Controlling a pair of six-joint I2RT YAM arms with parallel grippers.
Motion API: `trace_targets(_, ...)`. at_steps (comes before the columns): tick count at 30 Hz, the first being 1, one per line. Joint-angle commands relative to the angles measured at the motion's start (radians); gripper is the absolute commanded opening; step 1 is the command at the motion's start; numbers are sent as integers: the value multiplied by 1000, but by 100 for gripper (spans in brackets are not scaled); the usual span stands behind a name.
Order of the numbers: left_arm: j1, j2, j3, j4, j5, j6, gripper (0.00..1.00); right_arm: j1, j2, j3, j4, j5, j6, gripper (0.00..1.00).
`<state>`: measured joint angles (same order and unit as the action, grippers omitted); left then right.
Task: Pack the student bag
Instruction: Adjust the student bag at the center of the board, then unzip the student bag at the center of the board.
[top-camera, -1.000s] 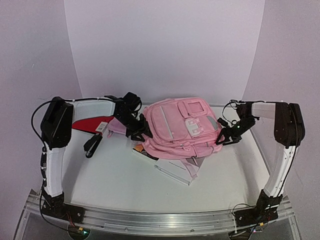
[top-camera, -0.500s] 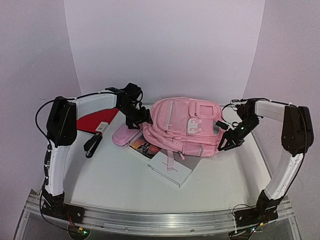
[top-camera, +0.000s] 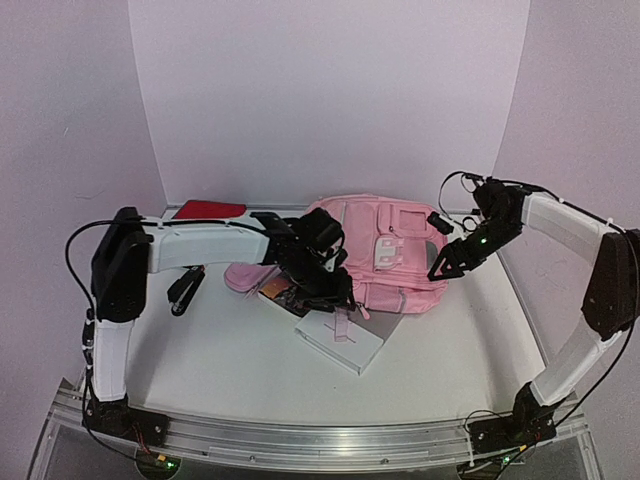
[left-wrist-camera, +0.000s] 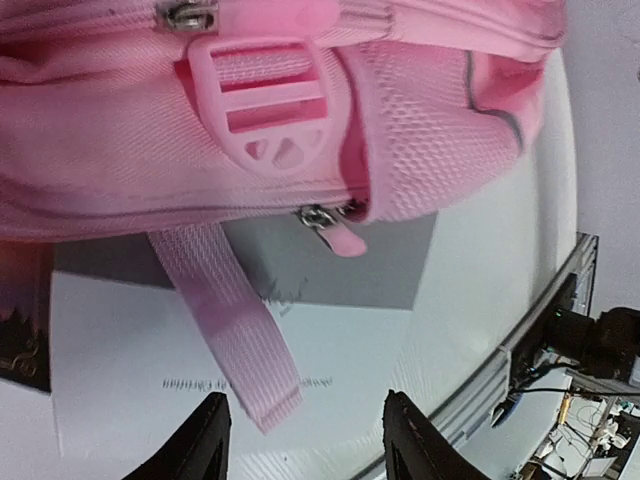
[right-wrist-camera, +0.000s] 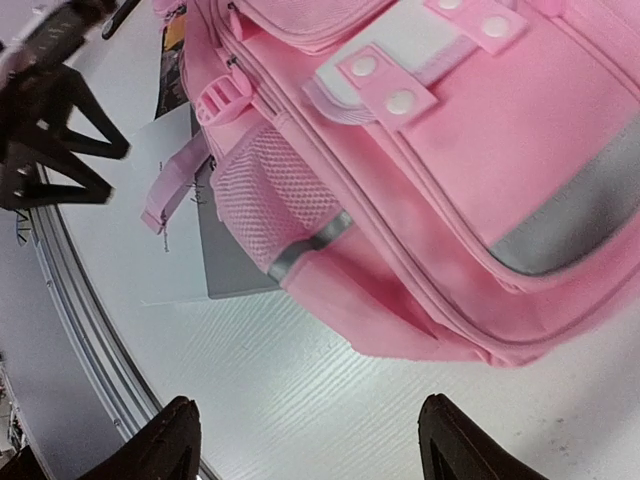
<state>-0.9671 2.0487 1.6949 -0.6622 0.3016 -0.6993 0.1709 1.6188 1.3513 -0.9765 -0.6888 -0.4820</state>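
Student bag (top-camera: 385, 250) lies long axis L-to-R; left pincer (top-camera: 325, 288), apart & empty, sits at its near edge, closer than right pincer (top-camera: 445, 265), also apart, off bag's right end.

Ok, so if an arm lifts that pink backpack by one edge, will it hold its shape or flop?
Probably flop: the student bag is soft fabric, lying slumped and creased. Its loose strap trails over the flat white box, so it would likely dangle and might drag that along. Pushed, it would sooner bunch up than slide cleanly.
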Motion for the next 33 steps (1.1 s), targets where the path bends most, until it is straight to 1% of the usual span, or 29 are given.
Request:
trace_targets(1,-10,117,117,21,-19,8,50,60,-19,-66,160,45,113,74)
trace_targets(5,-24,174,165,42,-50,-4,48,70,-7,-98,215,47,137,72)
trace_targets(9,-43,192,183,51,-74,-1,43,72,14,-133,244,32,133,62)
trace_targets(11,-62,170,175,52,-114,10,41,82,25,-160,269,23,141,60)
trace_targets(16,-87,133,167,30,-182,7,40,109,48,-221,351,22,142,65)
trace_targets(20,-98,217,262,-47,-188,4,40,131,90,-226,391,20,158,66)
trace_targets(23,-99,257,299,-60,-203,-13,40,141,119,-221,413,7,177,65)
trace_targets(27,-99,283,329,-71,-265,-18,44,158,140,-232,440,1,198,64)
trace_targets(31,-97,345,426,-177,-343,-51,45,175,150,-239,460,3,213,65)
trace_targets(33,-98,363,445,-224,-382,-87,44,179,153,-241,464,7,215,65)
